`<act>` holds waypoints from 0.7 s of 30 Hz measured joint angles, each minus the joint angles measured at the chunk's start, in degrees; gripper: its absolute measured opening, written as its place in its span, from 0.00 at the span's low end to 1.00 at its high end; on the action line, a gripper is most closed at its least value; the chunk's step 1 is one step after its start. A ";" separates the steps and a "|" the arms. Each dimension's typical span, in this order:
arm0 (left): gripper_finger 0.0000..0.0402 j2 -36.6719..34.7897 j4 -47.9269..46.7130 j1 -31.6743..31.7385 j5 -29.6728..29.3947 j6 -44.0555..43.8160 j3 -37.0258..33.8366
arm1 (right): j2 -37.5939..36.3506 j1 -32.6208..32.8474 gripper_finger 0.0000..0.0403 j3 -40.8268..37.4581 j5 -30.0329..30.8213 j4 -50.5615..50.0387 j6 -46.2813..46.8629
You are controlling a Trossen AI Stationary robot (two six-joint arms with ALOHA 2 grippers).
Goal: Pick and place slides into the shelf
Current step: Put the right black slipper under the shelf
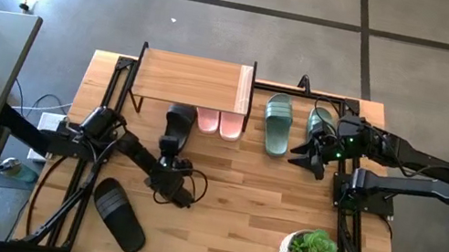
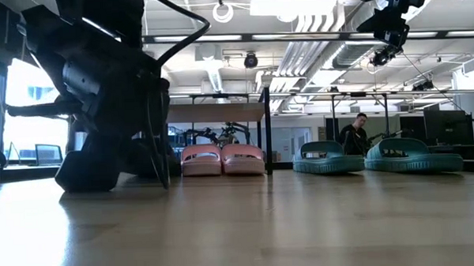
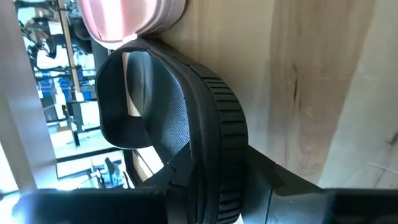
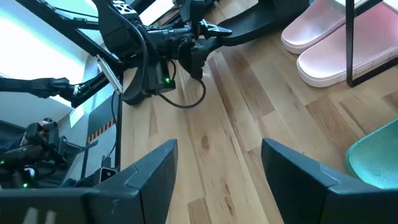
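I am working the left gripper (image 1: 172,147), which is clamping the heel end of a black slide (image 1: 178,123) and nosing its toe in under the shelf (image 1: 193,80), just beside the pink pair (image 1: 219,122) already tucked there; in the left wrist view the ribbed heel end is filling the frame with a pink heel (image 3: 124,18) right ahead, so I am judging the slot to be tight on that side. To do this well I am holding the heel up off the table (image 1: 267,198), one finger under the sole and one over it, and steering slightly away from the pink pair so the black one is not shoving it; I am also watching the shelf's black frame leg on the near left. I would release only once the heel is clear of the plank edge.

The second black slide (image 1: 120,212) is lying on the table near the front left, well apart from the shelf; the two green slides (image 1: 278,122) are resting to the right of the shelf. The right gripper (image 1: 310,155) is hovering near the green pair with its fingers (image 4: 298,174) spread wide and empty.
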 joint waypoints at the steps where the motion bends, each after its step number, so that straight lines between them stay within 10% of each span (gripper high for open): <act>1: 0.18 0.00 -0.06 0.06 0.57 -0.33 0.00 | 0.00 0.00 0.55 0.00 0.00 -0.02 0.00; 21: 0.43 -11.87 -2.99 0.11 13.42 1.04 0.76 | 0.00 0.00 0.55 0.00 0.02 -0.38 0.49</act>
